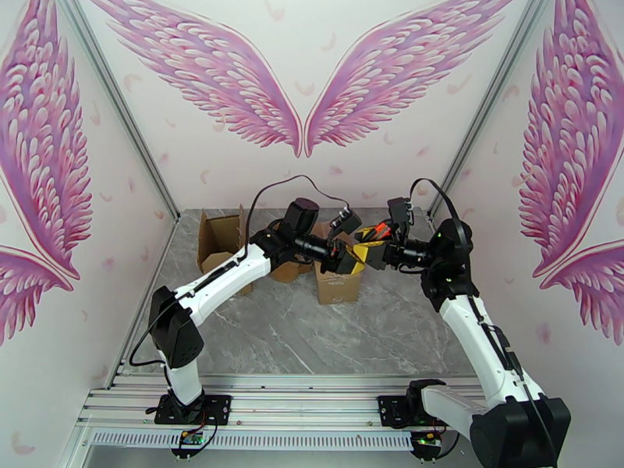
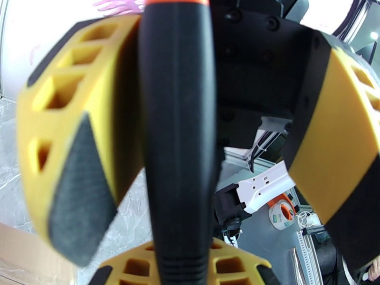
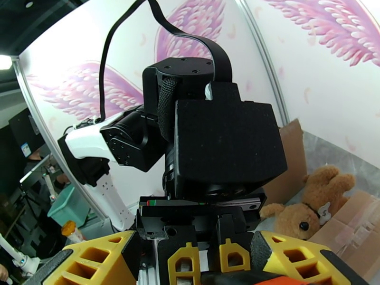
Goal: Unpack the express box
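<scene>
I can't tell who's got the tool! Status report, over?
Left gripper shut on black, orange-tipped tool handle. Right gripper open, fingers either side of it. Brown cardboard box below both; fluffy brown teddy bear lying beside it. Nothing blocking.

Close on a black handle (image 2: 178, 138), orange-banded at its far end.
Pinched at the near end by the left gripper (image 2: 183, 269); flanked by the right gripper's (image 2: 204, 148) spread yellow fingers (image 2: 71, 129) — one close on its left, the other apart on its right. Marble table (image 2: 9, 162) and cardboard (image 2: 19, 255) beyond, lower left.
</scene>
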